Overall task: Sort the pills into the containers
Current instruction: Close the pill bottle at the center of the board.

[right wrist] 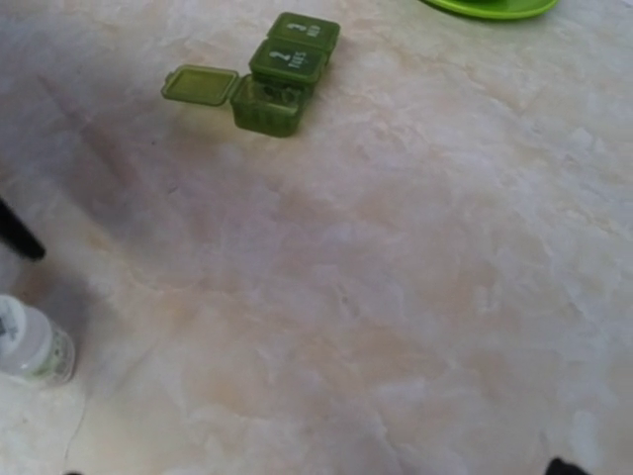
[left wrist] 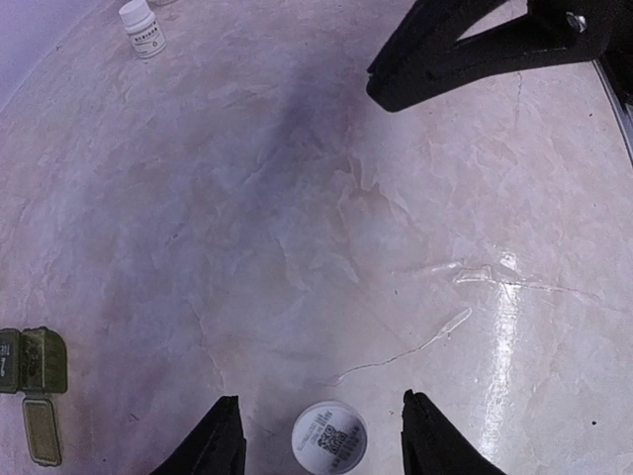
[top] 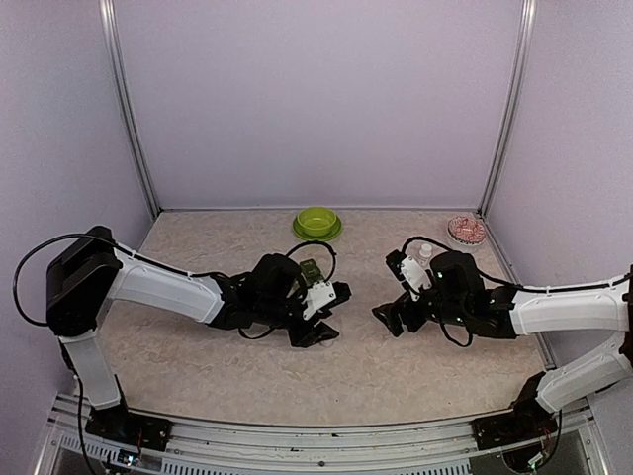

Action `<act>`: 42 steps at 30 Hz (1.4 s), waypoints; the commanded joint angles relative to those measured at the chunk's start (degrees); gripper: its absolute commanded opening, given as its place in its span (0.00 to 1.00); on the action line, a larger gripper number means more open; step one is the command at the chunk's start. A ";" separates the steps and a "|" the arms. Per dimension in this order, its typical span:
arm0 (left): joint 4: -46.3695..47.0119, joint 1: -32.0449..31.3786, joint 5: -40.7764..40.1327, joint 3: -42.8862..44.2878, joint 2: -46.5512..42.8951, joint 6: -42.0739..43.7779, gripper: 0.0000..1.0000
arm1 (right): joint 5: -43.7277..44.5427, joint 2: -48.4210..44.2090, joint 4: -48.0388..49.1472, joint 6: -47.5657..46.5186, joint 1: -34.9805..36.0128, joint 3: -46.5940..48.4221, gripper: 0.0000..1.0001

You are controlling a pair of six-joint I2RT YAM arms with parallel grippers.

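The dark green pill box (right wrist: 287, 74) lies on the table with one compartment's lid (right wrist: 201, 85) flipped open; it also shows in the overhead view as the pill box (top: 313, 272). No pills show in any view. My left gripper (left wrist: 326, 440) is low over the table, its jaws apart on either side of a small white round bottle (left wrist: 329, 438) and touching neither side of it. My right gripper (top: 391, 292) is wide open with nothing between its fingers. In its own view only the fingertips show.
A second white bottle (left wrist: 141, 28) stands farther back, near the right arm. A lime green bowl (top: 317, 223) sits at the back centre and a pinkish round dish (top: 466, 230) in the back right corner. The right gripper's black fingers (left wrist: 465, 54) face my left gripper.
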 commanded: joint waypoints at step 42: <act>-4.26 0.58 -0.06 3.24 4.11 0.39 0.25 | 0.04 1.78 2.68 -0.28 -1.29 -0.49 1.00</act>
